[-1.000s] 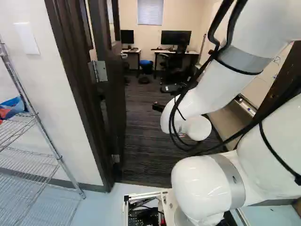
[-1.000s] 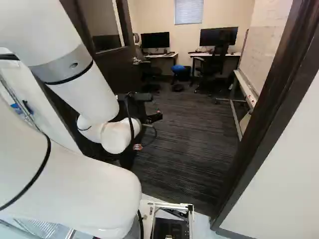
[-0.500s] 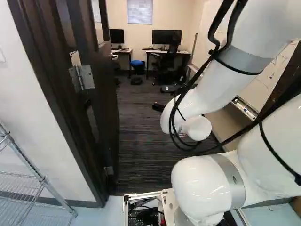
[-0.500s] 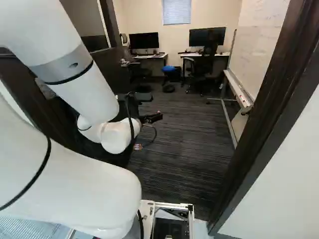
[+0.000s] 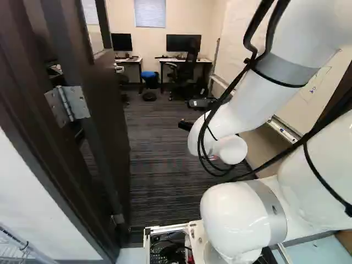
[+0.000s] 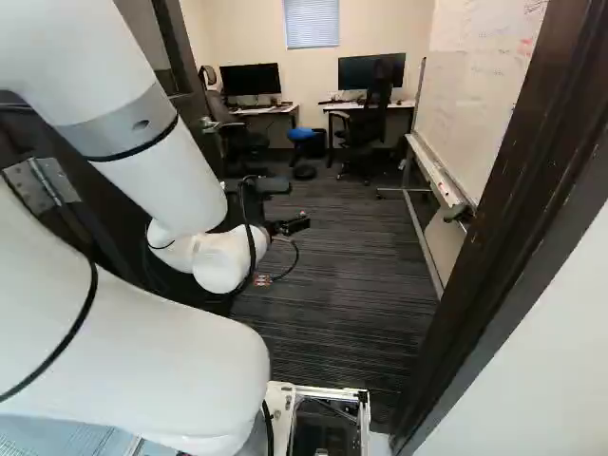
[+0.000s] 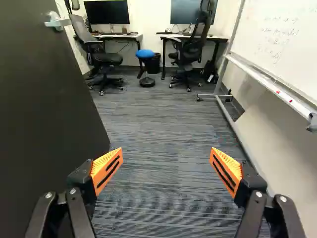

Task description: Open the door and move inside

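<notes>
Door stands wide, way in showing; scrape or swing-back the likely trouble.
Door [image 5: 113, 126] hangs by its hinges [image 5: 69, 104] from the frame's left edge [image 5: 33, 115], leaf angled into the room. Tool [image 7: 166, 158] past the doorway edge, fingers spread well apart, nothing between them, handle [image 7: 57, 22] untouched. Base [image 6: 328, 391] at the doorway's foot; opening looks done, driving in the step now, I judge. Main worry: a base turned a little off line could catch the frame's right edge [image 6: 513, 237], or its left. Arm [image 5: 245, 110] looks close to the leaf in the right base view, gap can't be told; should the door drift back, they could knock. Too far right, once inside: tool may snag the whiteboard [image 7: 282, 39] or its stand.
</notes>
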### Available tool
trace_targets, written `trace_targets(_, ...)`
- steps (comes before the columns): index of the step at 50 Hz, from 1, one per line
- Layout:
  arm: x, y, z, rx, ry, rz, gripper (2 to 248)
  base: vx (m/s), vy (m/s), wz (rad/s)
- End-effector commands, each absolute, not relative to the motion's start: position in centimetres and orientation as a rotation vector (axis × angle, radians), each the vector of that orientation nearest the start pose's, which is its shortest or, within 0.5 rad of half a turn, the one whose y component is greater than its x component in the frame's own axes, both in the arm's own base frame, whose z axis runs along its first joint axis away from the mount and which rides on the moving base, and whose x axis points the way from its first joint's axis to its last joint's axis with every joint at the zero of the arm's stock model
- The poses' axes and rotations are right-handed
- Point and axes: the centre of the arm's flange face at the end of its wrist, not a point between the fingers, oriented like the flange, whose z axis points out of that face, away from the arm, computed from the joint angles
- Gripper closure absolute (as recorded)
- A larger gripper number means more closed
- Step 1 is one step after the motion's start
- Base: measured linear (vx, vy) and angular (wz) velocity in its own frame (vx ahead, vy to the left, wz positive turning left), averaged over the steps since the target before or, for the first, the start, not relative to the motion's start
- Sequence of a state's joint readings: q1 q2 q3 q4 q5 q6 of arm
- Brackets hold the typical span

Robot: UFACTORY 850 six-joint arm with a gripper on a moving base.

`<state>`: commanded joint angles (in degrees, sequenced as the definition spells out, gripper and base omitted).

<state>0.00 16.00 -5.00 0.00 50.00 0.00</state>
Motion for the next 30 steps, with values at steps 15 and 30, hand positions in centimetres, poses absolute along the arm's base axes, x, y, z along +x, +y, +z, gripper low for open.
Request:
trace_targets(15,27.03,0.0,36.56,-2.558,0.0,-1.824,3,0.18,-0.002,-0.031)
trace_targets(30,27.03,0.0,36.56,-2.558,0.0,-1.824,3,0.175,0.002,-0.022)
